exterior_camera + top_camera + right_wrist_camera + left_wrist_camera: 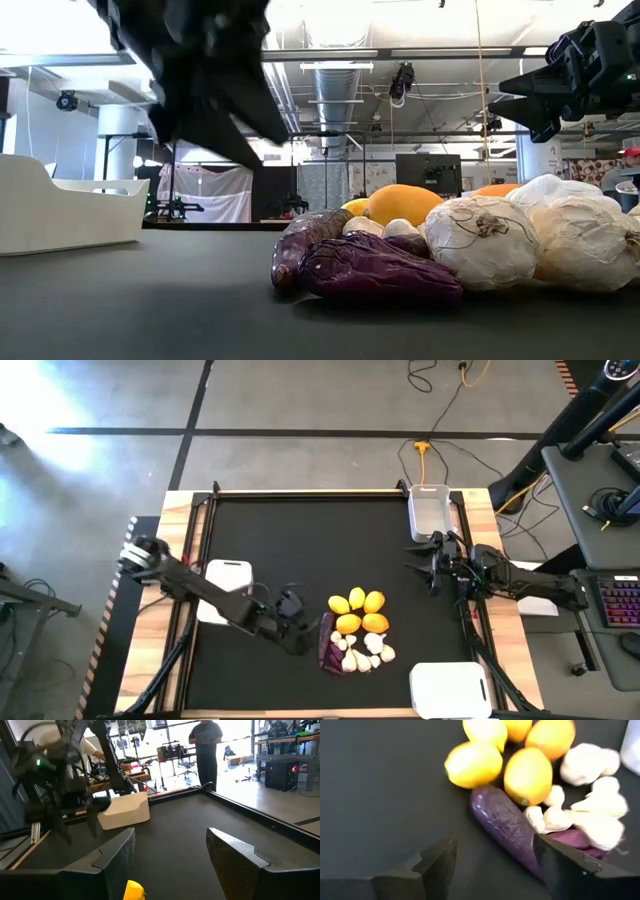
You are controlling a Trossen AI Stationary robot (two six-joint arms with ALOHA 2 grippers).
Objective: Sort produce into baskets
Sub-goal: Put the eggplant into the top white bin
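Observation:
The produce lies in one pile on the black table: several yellow-orange citrus fruits (360,610), whitish garlic bulbs (368,652) and dark purple vegetables (328,646). My left gripper (307,630) is open and hovers just left of the pile, above the table. In the left wrist view its fingers (440,865) stand on either side of one purple vegetable (505,822) without touching it. My right gripper (432,565) is open and empty at the table's right side, beside the far basket (430,510). Two more white baskets stand at the left (228,582) and near right (450,688).
The purple vegetables (370,268) lie at the pile's near-left edge, against the citrus and garlic (480,240). The left basket (60,210) stands behind my left arm. Bare black table lies between the pile and the far edge. A person (205,750) stands in the room beyond.

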